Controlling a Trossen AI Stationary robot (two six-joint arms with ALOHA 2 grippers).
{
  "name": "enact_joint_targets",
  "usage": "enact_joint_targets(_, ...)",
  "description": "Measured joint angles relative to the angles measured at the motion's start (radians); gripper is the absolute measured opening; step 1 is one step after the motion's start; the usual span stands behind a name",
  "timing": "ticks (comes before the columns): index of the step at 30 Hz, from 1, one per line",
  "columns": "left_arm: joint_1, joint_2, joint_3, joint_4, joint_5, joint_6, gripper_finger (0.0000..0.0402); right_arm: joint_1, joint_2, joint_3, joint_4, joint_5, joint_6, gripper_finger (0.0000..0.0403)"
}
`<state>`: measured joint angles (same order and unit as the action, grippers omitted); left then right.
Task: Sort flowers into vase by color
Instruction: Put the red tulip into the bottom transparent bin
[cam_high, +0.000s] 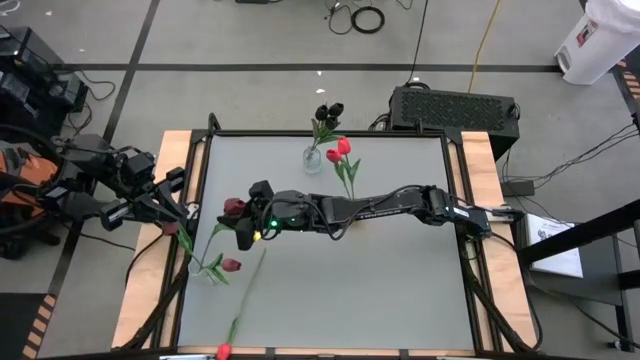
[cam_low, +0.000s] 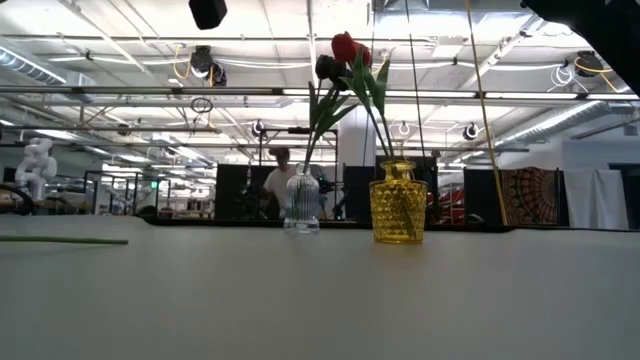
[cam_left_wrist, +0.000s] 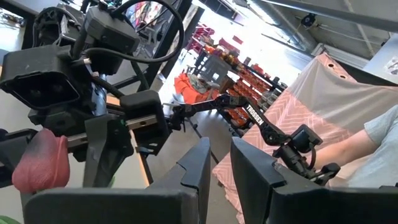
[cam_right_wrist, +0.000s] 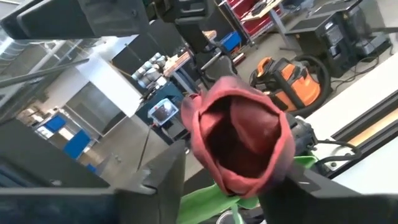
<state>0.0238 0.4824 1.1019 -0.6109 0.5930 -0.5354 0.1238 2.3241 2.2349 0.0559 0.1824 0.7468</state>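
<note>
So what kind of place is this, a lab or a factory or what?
Most likely a large robotics lab or workshop hall. The low view shows a high industrial ceiling with strip lights and a white humanoid robot at the far side. An orange shop vacuum stands on the floor beside the table.

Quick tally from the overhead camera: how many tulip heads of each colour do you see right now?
Red heads: 3
Black heads: 3
Maroon heads: 3
Total: 9
</note>
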Motion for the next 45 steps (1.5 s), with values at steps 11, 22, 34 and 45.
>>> enact_joint_targets(11,0.000,0.000,0.000,0.000,0.000,0.000,0.0069,0.000,0.000,0.000,0.000,-0.029,0.009,0.0228)
enact_joint_targets(22,0.000,0.000,0.000,0.000,0.000,0.000,0.0069,0.002,0.000,0.000,0.000,-0.107,0.046,0.0238)
enact_joint_targets(34,0.000,0.000,0.000,0.000,0.000,0.001,0.0069,0.002,0.000,-0.001,0.044,-0.137,0.075,0.0238)
enact_joint_targets(45,0.000,0.000,0.000,0.000,0.000,0.018,0.0069,0.002,0.000,-0.001,-0.013,-0.135,0.087,0.0238)
